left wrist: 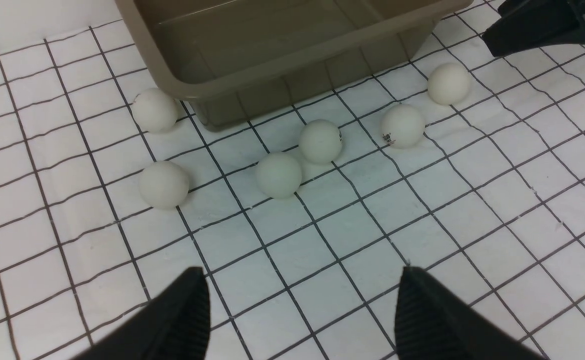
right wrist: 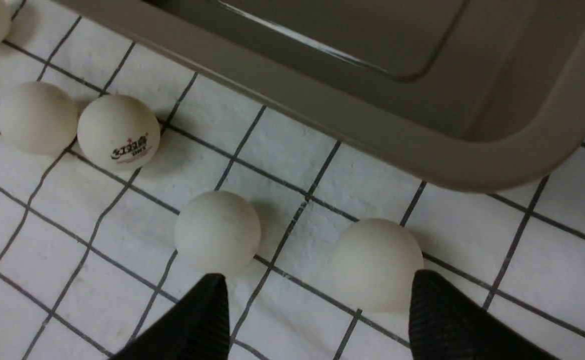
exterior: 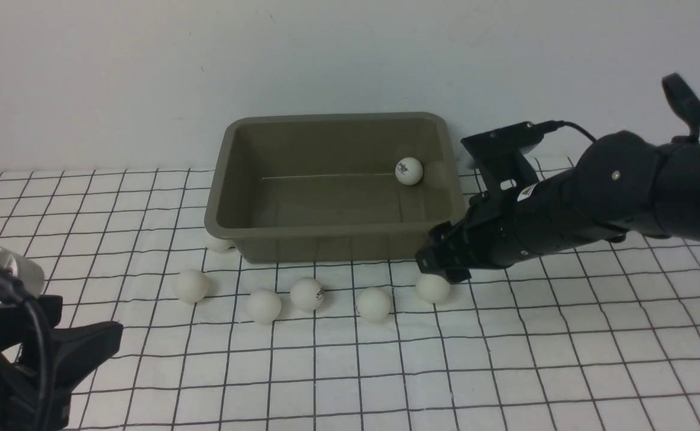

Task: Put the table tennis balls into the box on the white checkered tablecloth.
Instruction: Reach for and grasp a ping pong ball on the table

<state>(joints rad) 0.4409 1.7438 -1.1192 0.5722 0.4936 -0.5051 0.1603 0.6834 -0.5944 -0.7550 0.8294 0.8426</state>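
— Six table tennis balls (exterior: 307, 294) lie on the white checkered tablecloth (exterior: 505, 359) in front of the box (exterior: 332, 242); a seventh ball (exterior: 408, 170) sits inside. Which goes first?

— I'd say the rightmost ball (right wrist: 376, 265). It sits just below the right pincer (right wrist: 317, 300), between its partly open, empty jaws and closer to one finger. It's round, so there's no axis to match. The left pincer (left wrist: 302, 300), also open and empty, hangs well apart.

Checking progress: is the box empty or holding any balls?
Not empty: one ball rests inside the box, by its far right wall.
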